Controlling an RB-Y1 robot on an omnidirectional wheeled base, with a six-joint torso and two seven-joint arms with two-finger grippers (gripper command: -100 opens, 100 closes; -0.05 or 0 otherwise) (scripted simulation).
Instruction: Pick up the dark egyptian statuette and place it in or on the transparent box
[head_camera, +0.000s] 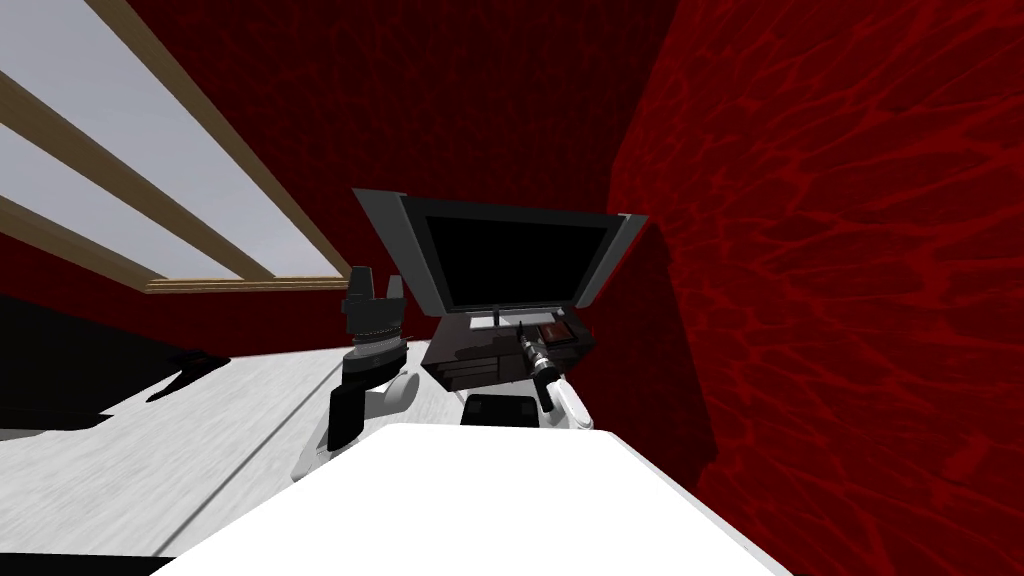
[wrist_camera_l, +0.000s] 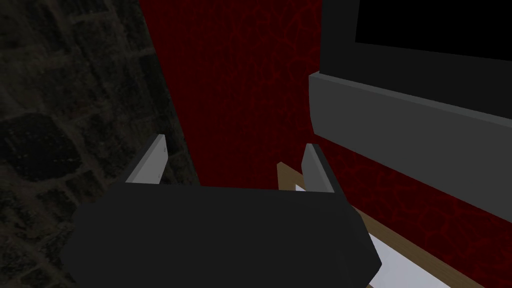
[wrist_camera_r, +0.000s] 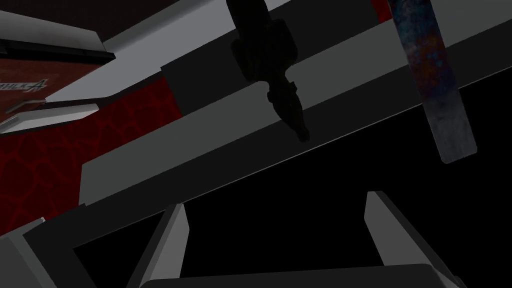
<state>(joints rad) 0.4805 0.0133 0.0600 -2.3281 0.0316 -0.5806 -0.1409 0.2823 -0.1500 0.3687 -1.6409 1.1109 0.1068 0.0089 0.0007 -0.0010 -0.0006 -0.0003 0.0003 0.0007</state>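
Our right hand (wrist_camera_r: 277, 235) was released, its fingers (wrist_camera_r: 172, 240) spread wide with nothing between them. Beyond them, in the right wrist view, ran the TV (wrist_camera_r: 210, 140), its grey frame edging a black screen. The statuette (wrist_camera_r: 272, 55) showed as a dark silhouette against that frame, well apart from the fingers. Its narrow end pointed toward the screen and its broad end toward a pale grey surface; we could not tell whether it stood upright.

To one side of it sat a red box (wrist_camera_r: 45, 75) with pale lettering that ended in a capital "A"; the rest was too small for us to read. A flat white piece (wrist_camera_r: 50, 115) lay just beside the box. On the statuette's other side ran a mottled blue-grey strip (wrist_camera_r: 432, 75), which we could not identify.

The head view gave the wider layout. The right arm reached over a dark worktop (head_camera: 455, 368) that carried the TV, and the red box lay near the hand.

Our left hand (wrist_camera_l: 232, 167) was raised to the left of the TV, also released, its fingers apart and empty. Its wrist view showed the TV's grey frame from the side, with a wood-framed window (wrist_camera_l: 405, 262) near it. Farther off, the head view showed a pale floor (head_camera: 150, 450) and deep red walls (head_camera: 850, 250).
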